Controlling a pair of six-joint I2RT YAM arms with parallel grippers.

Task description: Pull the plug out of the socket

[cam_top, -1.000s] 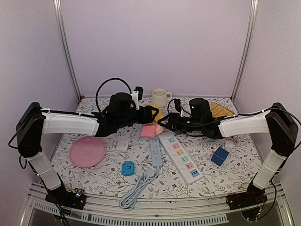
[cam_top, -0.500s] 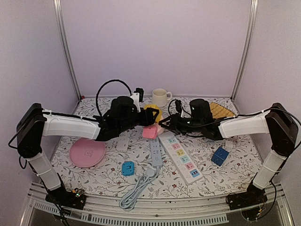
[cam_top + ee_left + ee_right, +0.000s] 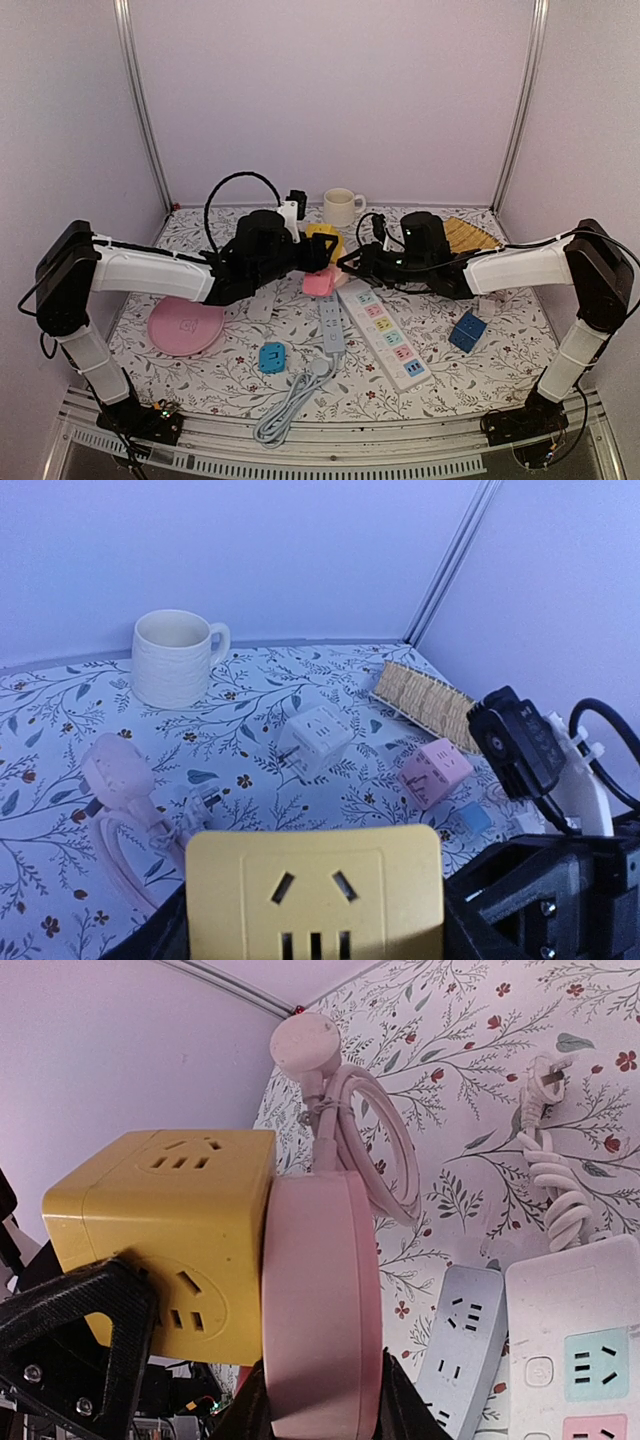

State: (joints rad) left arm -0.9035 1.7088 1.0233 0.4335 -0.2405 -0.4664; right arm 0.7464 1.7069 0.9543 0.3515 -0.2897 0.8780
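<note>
The pink plug (image 3: 320, 1300) sits flush against one face of the yellow cube socket (image 3: 165, 1240), both held above the middle of the table. The right gripper (image 3: 347, 268) is clamped on the plug and the left gripper (image 3: 318, 252) grips the socket. A white power strip (image 3: 385, 335) lies on the near side of them.

The yellow socket cube (image 3: 313, 890) is cropped at the left wrist view's bottom.

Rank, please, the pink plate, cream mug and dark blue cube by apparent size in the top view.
1. pink plate, clearly largest.
2. cream mug and dark blue cube look alike; the mug stands farther back, so unranked.
</note>
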